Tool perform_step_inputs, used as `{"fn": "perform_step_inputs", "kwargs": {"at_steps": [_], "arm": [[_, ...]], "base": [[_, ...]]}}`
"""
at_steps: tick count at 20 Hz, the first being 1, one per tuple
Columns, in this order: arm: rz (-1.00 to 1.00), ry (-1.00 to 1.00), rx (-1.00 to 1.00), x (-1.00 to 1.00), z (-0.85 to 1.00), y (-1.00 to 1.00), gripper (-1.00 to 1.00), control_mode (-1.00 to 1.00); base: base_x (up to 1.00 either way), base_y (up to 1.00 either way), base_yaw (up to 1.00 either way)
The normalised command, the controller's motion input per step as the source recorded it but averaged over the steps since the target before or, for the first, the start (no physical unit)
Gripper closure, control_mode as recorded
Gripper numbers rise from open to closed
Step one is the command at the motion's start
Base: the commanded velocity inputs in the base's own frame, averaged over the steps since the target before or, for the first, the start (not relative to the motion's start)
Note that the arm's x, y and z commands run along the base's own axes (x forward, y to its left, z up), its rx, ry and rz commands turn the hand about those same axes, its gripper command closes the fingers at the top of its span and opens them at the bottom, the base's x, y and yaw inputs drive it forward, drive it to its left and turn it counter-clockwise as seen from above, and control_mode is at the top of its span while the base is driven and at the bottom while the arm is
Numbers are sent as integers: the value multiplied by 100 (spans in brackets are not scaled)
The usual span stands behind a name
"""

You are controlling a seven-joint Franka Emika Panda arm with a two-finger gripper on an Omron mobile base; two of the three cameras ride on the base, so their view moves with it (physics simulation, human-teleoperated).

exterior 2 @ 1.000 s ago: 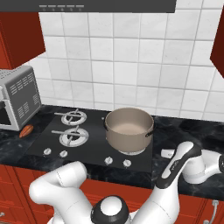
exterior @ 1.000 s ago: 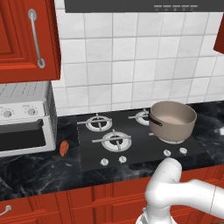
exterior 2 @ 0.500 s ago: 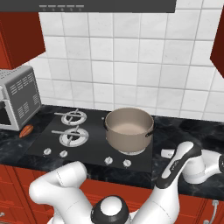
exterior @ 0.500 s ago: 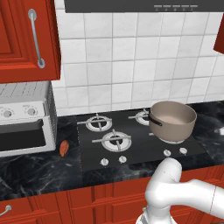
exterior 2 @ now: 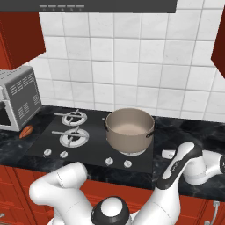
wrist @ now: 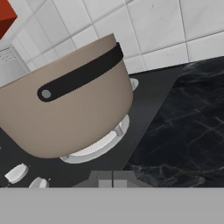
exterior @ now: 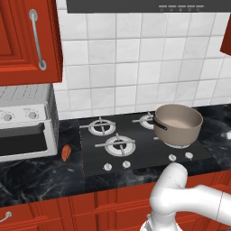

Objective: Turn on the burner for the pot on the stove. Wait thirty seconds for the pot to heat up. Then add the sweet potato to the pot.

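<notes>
The taupe pot [exterior: 178, 124] [exterior 2: 129, 129] stands on the front right burner of the black stove [exterior: 144, 153] [exterior 2: 94, 147]. It holds nothing, and no flame shows under it. My gripper [wrist: 113, 178] [exterior 2: 168, 154] hovers low over the counter just right of the stove. It is shut on nothing and faces the pot's dark side handle [wrist: 81, 76]. The pot [wrist: 65, 113] looms close in the hand view. The orange-brown sweet potato [exterior: 66, 153] [exterior 2: 26, 131] lies on the counter left of the stove, beside the toaster oven.
A white toaster oven [exterior: 25, 124] [exterior 2: 15, 103] stands on the counter at the left. Small silver knobs [exterior: 107, 167] [exterior 2: 110, 161] line the stove's front edge. Red cabinets [exterior: 27, 40] hang above, and a hood [exterior 2: 110, 5] sits over the stove.
</notes>
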Motion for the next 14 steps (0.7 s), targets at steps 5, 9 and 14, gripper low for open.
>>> {"fn": "perform_step_inputs", "kwargs": {"at_steps": [5, 9, 14], "arm": [[0, 0, 0, 0, 0, 0, 100, -100], [0, 0, 0, 0, 0, 1, 100, -100], [0, 0, -2, -7, 15, 4, 100, -100]], "base": [[0, 0, 0], [0, 0, 0], [0, 0, 0]]}}
